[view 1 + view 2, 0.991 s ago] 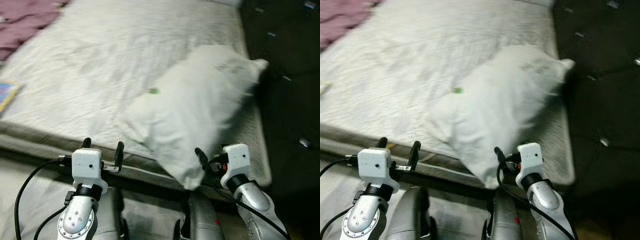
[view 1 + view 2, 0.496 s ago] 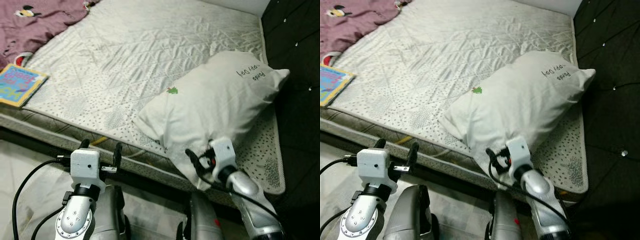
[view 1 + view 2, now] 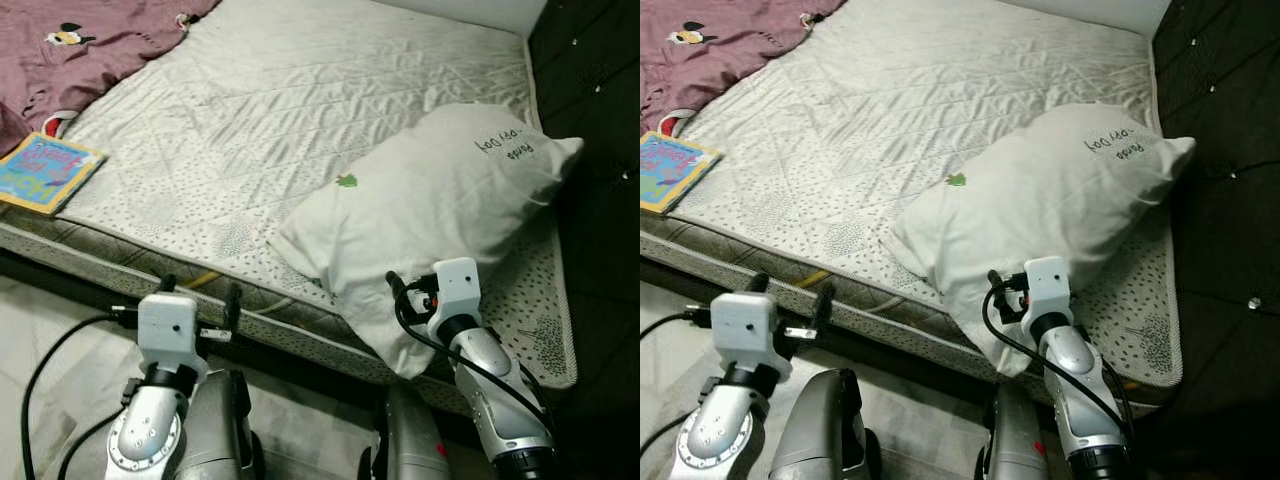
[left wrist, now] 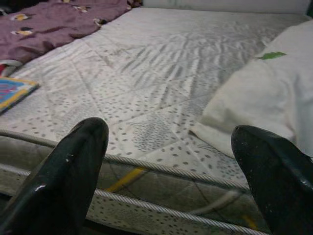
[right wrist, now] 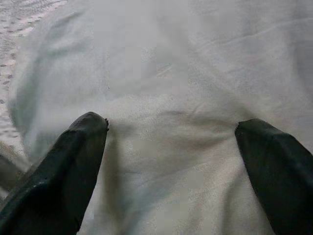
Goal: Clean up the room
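— Status of right claw (image 5: pixel 171 142)?
— Fingers spread wide, tips against the near corner of the white pillow (image 3: pixel 430 215), nothing pinched yet. Left claw (image 4: pixel 171 161) also spread, hovering short of the mattress (image 3: pixel 250 110) edge.
— Pillow location?
— Lying askew on the bed's right side, close to the dark headboard (image 3: pixel 600 120).
— Handling?
— Probably light, soft, compressible. Pinch a thick fold of the corner; thin fabric alone may slip.

Right gripper (image 3: pixel 1012 287) against pillow (image 3: pixel 1040 205) on mattress (image 3: pixel 900 110).
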Available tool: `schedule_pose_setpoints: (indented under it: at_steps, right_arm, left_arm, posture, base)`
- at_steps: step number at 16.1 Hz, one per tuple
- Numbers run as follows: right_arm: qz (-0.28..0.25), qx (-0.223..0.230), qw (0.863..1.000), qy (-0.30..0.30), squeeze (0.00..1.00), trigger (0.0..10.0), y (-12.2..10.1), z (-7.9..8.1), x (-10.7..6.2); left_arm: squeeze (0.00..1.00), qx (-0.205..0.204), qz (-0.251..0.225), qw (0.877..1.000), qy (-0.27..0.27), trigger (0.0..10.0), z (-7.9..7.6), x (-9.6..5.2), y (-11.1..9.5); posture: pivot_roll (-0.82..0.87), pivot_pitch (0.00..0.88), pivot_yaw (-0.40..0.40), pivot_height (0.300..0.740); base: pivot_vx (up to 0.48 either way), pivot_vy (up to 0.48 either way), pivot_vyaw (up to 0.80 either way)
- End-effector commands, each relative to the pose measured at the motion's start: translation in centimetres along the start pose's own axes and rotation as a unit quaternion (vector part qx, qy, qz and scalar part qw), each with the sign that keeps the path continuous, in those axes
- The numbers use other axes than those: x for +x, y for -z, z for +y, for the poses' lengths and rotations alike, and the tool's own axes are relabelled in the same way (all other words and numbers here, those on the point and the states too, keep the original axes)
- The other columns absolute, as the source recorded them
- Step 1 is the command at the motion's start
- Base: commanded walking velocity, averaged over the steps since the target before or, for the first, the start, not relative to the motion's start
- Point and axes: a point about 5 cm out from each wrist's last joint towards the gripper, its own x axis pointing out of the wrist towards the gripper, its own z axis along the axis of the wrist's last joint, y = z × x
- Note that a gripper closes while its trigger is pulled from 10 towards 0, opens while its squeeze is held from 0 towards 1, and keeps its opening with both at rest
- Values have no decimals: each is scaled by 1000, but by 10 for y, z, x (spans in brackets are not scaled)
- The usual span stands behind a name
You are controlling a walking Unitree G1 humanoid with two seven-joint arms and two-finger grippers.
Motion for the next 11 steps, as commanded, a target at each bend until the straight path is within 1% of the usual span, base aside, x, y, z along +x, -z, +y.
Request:
schedule_pose_setpoints:
  at_steps: [1,2,3,5,6,8,9,10,11]
  right_arm:
    - [15,-1,999,41,0,10000,5,-15,-9]
    - [34,-3,997,70,0,10000,10,-21,-16]
    - [72,10,993,94,0,10000,21,-25,-31]
    - [84,25,991,104,0,10000,26,-26,-46]
    - [94,15,991,97,0,10000,30,-25,-58]
    - [130,35,986,93,0,10000,37,-24,-64]
    - [150,53,985,71,0,10000,40,-17,-62]
    - [157,68,985,38,0,10000,41,-8,-59]
    - [149,62,987,-10,0,10000,36,8,-53]
  left_arm:
    - [0,0,6,1000,6,10000,1,-2,1]
    - [0,3,8,1000,6,10000,2,-4,1]
    - [0,4,10,1000,7,10000,3,-5,2]
    - [0,5,9,1000,8,10000,3,-4,2]
    - [0,3,9,1000,10,10000,2,-2,1]
    - [0,0,10,1000,18,10000,-2,-1,2]
    - [0,-2,9,1000,21,10000,-3,1,2]
    - [0,-3,8,1000,23,10000,-4,2,2]
    - [0,-4,3,1000,25,10000,-5,5,-1]
  posture:
    - [47,145,-44,586]
    - [47,147,-42,586]
    - [45,149,-41,586]
    - [38,151,-40,586]
    - [29,150,-38,586]
    - [20,149,-34,586]
    - [16,146,-32,586]
    - [15,145,-31,586]
    - [20,143,-30,586]
  base:
    - [0,0,0]
    - [0,0,0]
    - [0,0,0]
    - [0,0,0]
    - [0,0,0]
    - [0,0,0]
    - [0,0,0]
    - [0,0,0]
    - [0,0,0]
